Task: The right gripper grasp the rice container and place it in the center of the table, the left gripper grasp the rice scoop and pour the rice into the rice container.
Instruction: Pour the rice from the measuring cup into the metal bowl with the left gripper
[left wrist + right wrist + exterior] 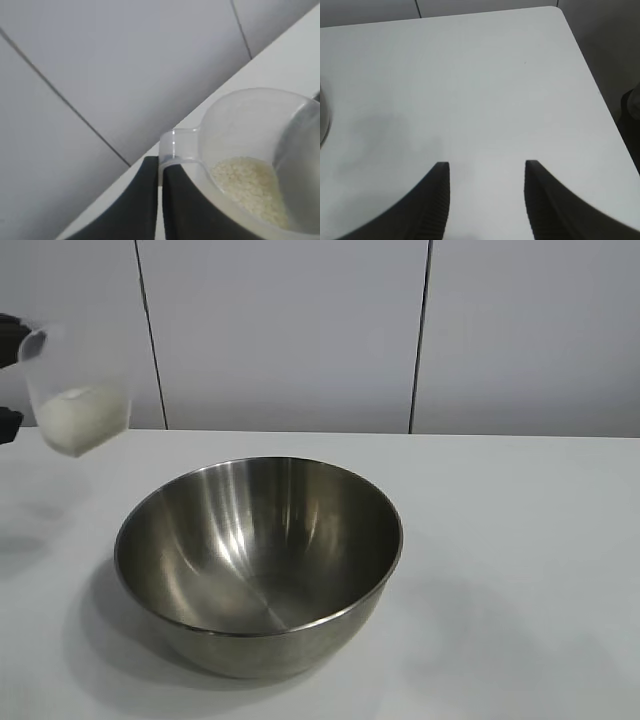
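The rice container [260,565], a big shiny steel bowl, stands empty on the white table [520,540] near its middle. The rice scoop [75,390], a frosted plastic cup with white rice [80,418] in it, hangs in the air at the far left, above and left of the bowl. My left gripper [161,167] is shut on the scoop's handle [172,147]; the rice [250,187] shows inside the cup [260,130]. My right gripper [486,164] is open and empty over bare table; a sliver of the bowl's rim [324,120] shows beside it. It is out of the exterior view.
A white panelled wall [300,330] stands behind the table. The table's corner and side edge [580,55] show in the right wrist view, with dark floor beyond.
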